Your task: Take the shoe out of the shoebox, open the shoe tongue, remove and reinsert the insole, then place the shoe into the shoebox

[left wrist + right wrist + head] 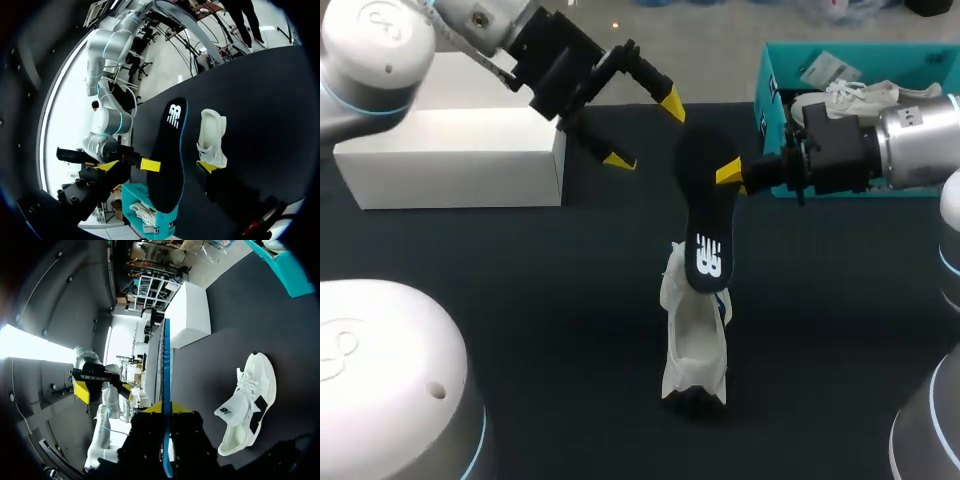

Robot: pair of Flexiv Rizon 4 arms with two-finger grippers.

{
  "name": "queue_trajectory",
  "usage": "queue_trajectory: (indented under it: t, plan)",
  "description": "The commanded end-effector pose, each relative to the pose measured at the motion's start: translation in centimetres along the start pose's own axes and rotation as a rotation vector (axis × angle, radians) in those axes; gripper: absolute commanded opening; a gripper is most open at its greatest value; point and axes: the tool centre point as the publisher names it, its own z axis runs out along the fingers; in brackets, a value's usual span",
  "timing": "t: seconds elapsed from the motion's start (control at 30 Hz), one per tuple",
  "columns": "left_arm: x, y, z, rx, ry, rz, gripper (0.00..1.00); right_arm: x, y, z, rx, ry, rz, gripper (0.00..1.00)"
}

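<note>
One black insole is our concern here. We judge it light, thin and floppy, a foam that bends when held by one end and could slide out of a shallow pinch. We would take it across its width near the middle, or steady the free end with a second hold, so that it feeds into the shoe without folding. It hangs over the middle of the table, its logo end high above the white shoe, which rests on the near side; the two do not touch. The right tool is clamped on the insole's right edge, fingers nearly together around the thin foam. The left tool is spread wide and holds nothing, just left of the insole's far end and apart from it as far as we can see. The teal shoebox stands at the far right
</note>
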Motion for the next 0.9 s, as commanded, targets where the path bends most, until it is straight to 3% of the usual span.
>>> queue_trajectory:
  t: [0.03,0.5,0.63,0.67,0.73,0.9]
  plan:
    - [-1.1,1.1,-0.2,0.015,0.192,0.013,1.0,-0.2,0.7,1.1,0.026,-0.009,0.005,0.0]
    - [-1.1,1.1,-0.2,0.015,0.192,0.013,1.0,-0.8,0.4,1.2,0.037,0.03,0.018,0.0]
    - [-2.0,1.7,-0.3,-0.062,0.465,0.093,1.0,-1.2,0.6,1.5,0.038,0.036,0.025,0.0]
    - [-2.1,2.1,-0.4,-0.112,0.586,0.123,1.0,-1.4,0.6,1.6,0.039,0.038,0.028,0.0]
    - [-2.2,2.8,-0.8,-0.168,0.696,0.14,1.0,-1.6,0.4,2.0,0.043,0.038,0.031,0.0]
    - [-2.7,3.9,-1.6,-0.251,0.804,0.132,1.0,-1.8,0.3,2.6,0.049,0.037,0.038,0.0]
